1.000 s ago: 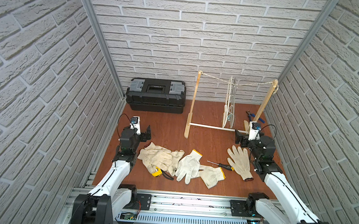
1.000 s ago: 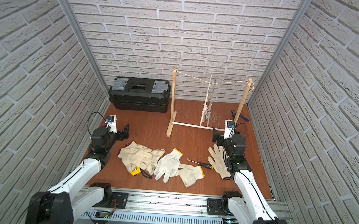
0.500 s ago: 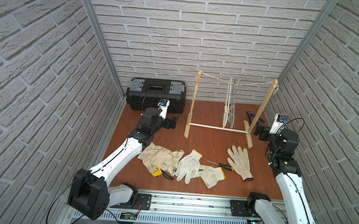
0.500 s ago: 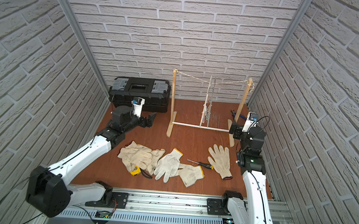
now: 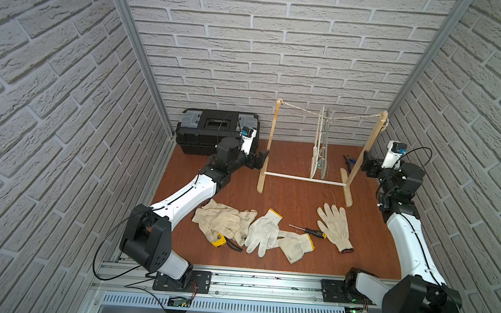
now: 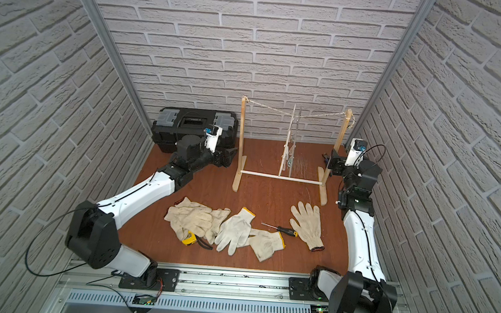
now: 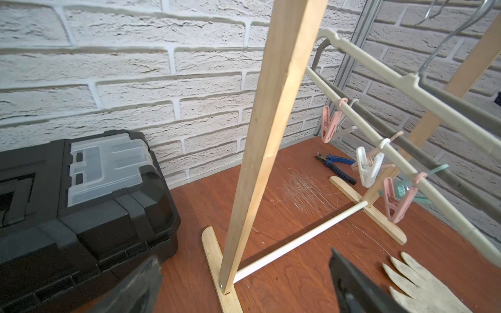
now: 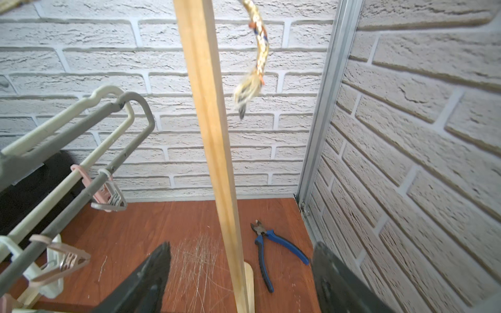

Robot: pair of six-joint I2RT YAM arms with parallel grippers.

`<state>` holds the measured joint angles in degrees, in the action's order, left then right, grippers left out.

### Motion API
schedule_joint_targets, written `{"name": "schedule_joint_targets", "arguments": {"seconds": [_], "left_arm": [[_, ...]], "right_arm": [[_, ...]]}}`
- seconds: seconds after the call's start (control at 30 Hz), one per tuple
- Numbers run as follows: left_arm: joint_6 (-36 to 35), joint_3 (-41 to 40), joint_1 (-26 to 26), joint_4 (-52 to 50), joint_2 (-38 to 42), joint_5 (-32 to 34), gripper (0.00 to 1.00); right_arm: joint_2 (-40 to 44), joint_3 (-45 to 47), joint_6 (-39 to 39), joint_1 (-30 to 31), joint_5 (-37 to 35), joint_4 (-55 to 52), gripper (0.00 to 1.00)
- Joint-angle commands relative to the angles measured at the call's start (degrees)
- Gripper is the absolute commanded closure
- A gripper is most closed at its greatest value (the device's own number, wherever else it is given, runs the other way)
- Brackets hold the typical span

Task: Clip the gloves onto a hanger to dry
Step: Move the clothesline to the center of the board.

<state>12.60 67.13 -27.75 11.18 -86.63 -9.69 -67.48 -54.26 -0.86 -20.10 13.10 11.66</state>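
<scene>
Several off-white gloves [image 5: 221, 221] lie in a loose row near the table's front in both top views. One with a dark red cuff [image 5: 333, 225] lies apart at the right. Two plastic hangers [image 5: 321, 146] with clips [image 7: 367, 168] hang from the rope of a wooden rack [image 5: 304, 178]. My left gripper [image 5: 262, 161] is open, its fingers [image 7: 141, 287] pointing toward the rack's left post [image 7: 271, 135] without touching it. My right gripper [image 5: 368, 164] is open just short of the right post [image 8: 214, 135], fingers [image 8: 333, 276] clear of the wood.
A black toolbox [image 5: 215, 128] stands at the back left beside my left gripper. Blue pliers [image 8: 271, 244] lie behind the right post. A screwdriver [image 5: 307, 230] and a yellow tape measure [image 5: 218, 241] lie among the gloves. Brick walls close in on three sides.
Both arms have stretched from the front of the table back to the rack, the left to its left post, the right to its right post. The gloves have not moved.
</scene>
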Motion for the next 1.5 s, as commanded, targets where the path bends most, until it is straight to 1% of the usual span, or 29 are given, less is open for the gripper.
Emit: {"name": "schedule_joint_targets", "arguments": {"seconds": [0.0,0.1,0.2,0.27,0.4,0.5,0.6,0.7,0.83,1.0,1.17,1.27,1.43,1.47], "left_arm": [[-0.4,2.5,0.5,3.9,-1.0,-1.7,0.03],[-0.3,3.7,0.8,4.7,-2.5,-1.9,0.03],[-0.7,5.5,0.8,5.2,-4.4,-2.2,0.05],[-1.1,6.8,0.7,5.7,-5.6,-1.7,0.06],[-1.8,9.3,0.2,6.2,-8.1,0.2,0.08],[-3.8,11.1,-0.9,6.1,-9.6,2.1,0.09],[-4.6,12.2,-1.8,5.8,-10.9,4.5,0.11],[-4.9,11.8,-3.0,7.9,-11.6,9.6,0.12],[-5.9,12.6,-4.7,9.6,-13.1,14.0,0.15],[-8.5,14.5,-7.1,9.5,-15.2,20.5,0.18],[-9.4,16.5,-8.5,8.6,-16.3,25.3,0.27],[-10.0,16.7,-9.3,8.5,-16.6,27.6,0.35],[-10.3,17.0,-9.4,8.0,-17.0,28.2,0.52],[-10.6,17.1,-9.3,7.8,-16.9,28.4,0.54]], "right_arm": [[-3.0,-3.8,-1.1,-1.2,5.6,5.3,0.21],[-5.2,-5.1,-0.4,-1.7,8.3,6.2,0.29],[-6.2,-5.0,-0.1,-1.7,9.1,8.2,0.32],[-7.2,-5.6,-0.4,-1.8,9.2,8.5,0.37],[-8.8,-6.2,-0.6,-1.8,9.0,9.3,0.4],[-10.4,-6.7,-0.5,-1.7,9.4,9.8,0.44],[-11.6,-7.3,-0.5,-1.7,9.2,10.0,0.49],[-12.4,-7.8,-1.8,-1.5,8.8,10.0,0.55],[-12.9,-7.3,-1.7,-1.4,7.5,11.2,0.64],[-12.4,-6.2,-1.0,-1.0,7.7,12.0,0.75],[-11.9,-5.8,-1.3,-0.4,7.8,11.6,0.78],[-11.6,-5.8,-1.8,0.0,8.6,10.8,0.79],[-11.2,-4.9,-1.9,0.2,8.9,10.8,0.8],[-11.0,-4.7,-2.1,0.2,9.1,10.6,0.8]]}}
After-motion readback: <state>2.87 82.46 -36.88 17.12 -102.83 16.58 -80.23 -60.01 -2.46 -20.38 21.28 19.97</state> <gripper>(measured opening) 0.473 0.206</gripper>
